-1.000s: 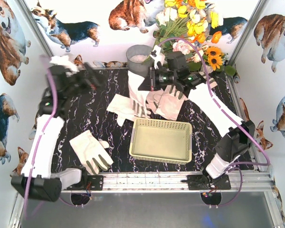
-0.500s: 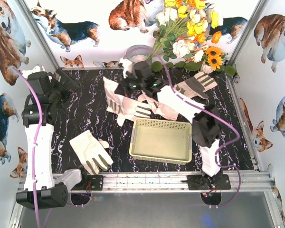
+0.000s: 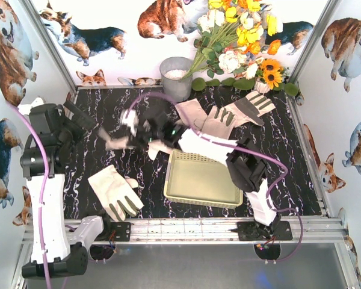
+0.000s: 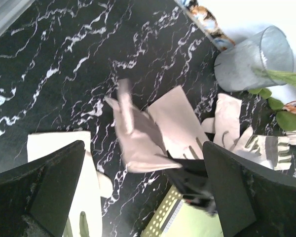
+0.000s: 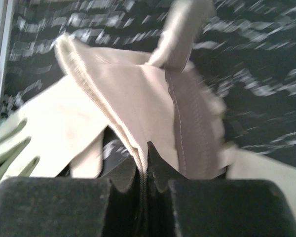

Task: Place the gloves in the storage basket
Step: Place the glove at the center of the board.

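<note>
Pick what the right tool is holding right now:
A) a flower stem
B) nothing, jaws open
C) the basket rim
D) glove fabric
D: in the right wrist view the right tool has its jaws closed on a fold of white glove fabric, and in the top view it sits left of the storage basket.

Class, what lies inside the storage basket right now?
Nothing shows on the visible floor of the storage basket. The right arm crosses above its far edge, hiding that strip.
</note>
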{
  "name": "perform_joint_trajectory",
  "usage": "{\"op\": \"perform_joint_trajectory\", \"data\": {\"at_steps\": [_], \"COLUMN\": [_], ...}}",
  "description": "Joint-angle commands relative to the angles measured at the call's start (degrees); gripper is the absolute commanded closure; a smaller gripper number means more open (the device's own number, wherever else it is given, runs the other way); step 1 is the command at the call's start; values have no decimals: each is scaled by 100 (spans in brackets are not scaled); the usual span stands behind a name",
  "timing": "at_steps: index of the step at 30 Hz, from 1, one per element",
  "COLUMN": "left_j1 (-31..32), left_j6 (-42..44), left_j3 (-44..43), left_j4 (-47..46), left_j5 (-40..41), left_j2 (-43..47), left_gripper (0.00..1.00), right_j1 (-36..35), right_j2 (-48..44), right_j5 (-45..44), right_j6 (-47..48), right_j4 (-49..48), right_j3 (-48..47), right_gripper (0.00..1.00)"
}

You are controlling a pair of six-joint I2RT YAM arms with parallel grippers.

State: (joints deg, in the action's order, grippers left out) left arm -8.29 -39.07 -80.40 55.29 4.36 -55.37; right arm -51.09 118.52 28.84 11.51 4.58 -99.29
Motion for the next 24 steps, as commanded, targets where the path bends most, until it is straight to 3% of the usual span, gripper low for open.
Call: {"op": "perform_joint_trajectory", "data": {"at_steps": [1, 12, 24], "left_j1": [-85, -120, -163], "left_j6": [3, 181, 319], "left_j3": [430, 1971, 2944], "left_j4": [364, 107, -674], "left_j5": [-4, -822, -1484], "left_j2": [140, 415, 103], "left_gripper": [0, 0, 6], "right_j1": [-382, -669, -316], "right_j2": [-359, -527, -16], "right_j5": [240, -271, -939], "right_j6": [469, -2, 445], "right_j4": [-211, -553, -489], "right_j3": [758, 1867, 1396], "right_gripper": [100, 100, 100]}}
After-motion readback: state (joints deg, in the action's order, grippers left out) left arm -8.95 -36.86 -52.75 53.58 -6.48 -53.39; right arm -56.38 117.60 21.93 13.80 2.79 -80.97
